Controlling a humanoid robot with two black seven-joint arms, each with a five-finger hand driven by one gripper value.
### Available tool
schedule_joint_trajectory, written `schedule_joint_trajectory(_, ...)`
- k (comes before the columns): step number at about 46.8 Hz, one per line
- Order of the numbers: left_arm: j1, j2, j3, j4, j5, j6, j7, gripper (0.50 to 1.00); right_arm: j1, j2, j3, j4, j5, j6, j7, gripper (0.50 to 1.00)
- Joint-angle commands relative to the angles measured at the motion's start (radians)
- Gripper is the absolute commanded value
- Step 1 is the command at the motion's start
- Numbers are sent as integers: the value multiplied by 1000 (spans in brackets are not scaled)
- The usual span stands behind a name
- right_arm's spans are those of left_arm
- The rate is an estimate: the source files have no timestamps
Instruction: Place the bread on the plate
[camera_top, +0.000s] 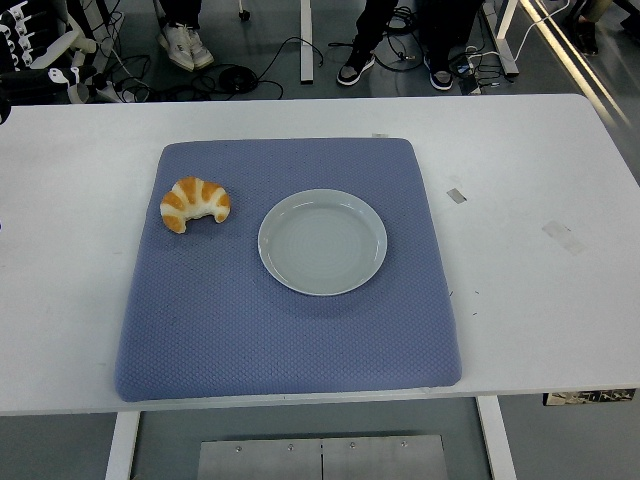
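A golden-brown croissant (194, 203) with pale stripes lies on the left part of a blue mat (200, 330). To its right, near the mat's middle, sits a round pale grey plate (322, 242) with nothing on it. The croissant and the plate are a short gap apart. Neither robot hand shows in the head view.
The blue mat rests on a white table (540, 200). Small tape marks (456, 195) lie on the table's right side. Beyond the far edge are people's feet (186, 45), cables and table legs on the floor.
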Motion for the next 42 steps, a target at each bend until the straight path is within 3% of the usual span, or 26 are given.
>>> schedule_joint_trajectory(1,-2,-2,1,0,3,0,0,981,0,0,0,0,0,0,-1,1000)
schedule_joint_trajectory(42,-22,-12,-10,-2,4,0,0,989,0,0,0,0,0,0,1,1000)
